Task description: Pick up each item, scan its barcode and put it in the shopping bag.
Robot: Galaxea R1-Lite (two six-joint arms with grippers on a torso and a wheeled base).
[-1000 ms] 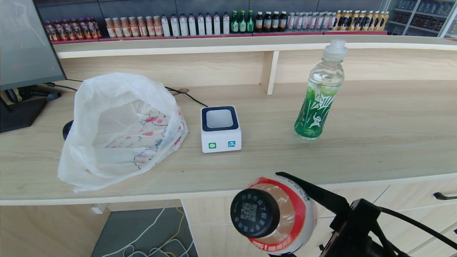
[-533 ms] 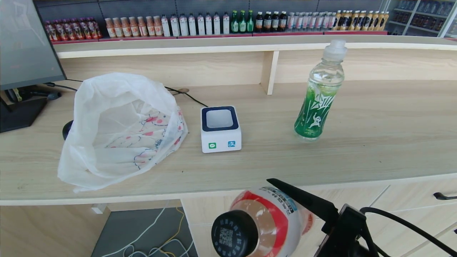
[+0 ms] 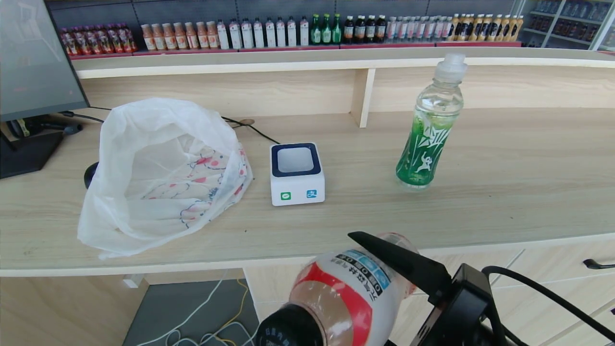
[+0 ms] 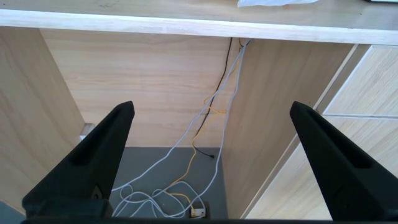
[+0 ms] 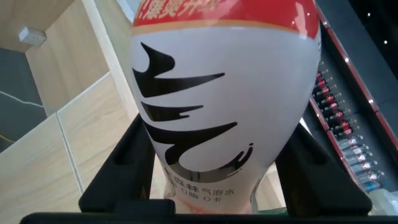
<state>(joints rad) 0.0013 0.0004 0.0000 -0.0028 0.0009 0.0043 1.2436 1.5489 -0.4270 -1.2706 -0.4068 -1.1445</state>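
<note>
Head view: the right hand (image 5: 219,134) pinches a tilted red-and-white, black-capped plastic bottle (image 3: 343,293) in front of the white square scanner box (image 3: 297,173), apparently unscanned. A green-labelled clear bottle (image 3: 429,139) stands to the scanner's right and the white plastic shopping bag (image 3: 120,144) lies to its left. The left hand (image 4: 211,111) is spread.

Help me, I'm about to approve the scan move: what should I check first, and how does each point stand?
1. Right gripper shut on black-capped bottle: ok.
2. Bottle's barcode turned toward scanner: cannot tell.
3. Scanner window uncovered: ok.
4. Shopping bag mouth open: ok.
5. Green bottle upright, apart from scanner: ok.
6. Left gripper open, low beneath the counter: ok.
</note>
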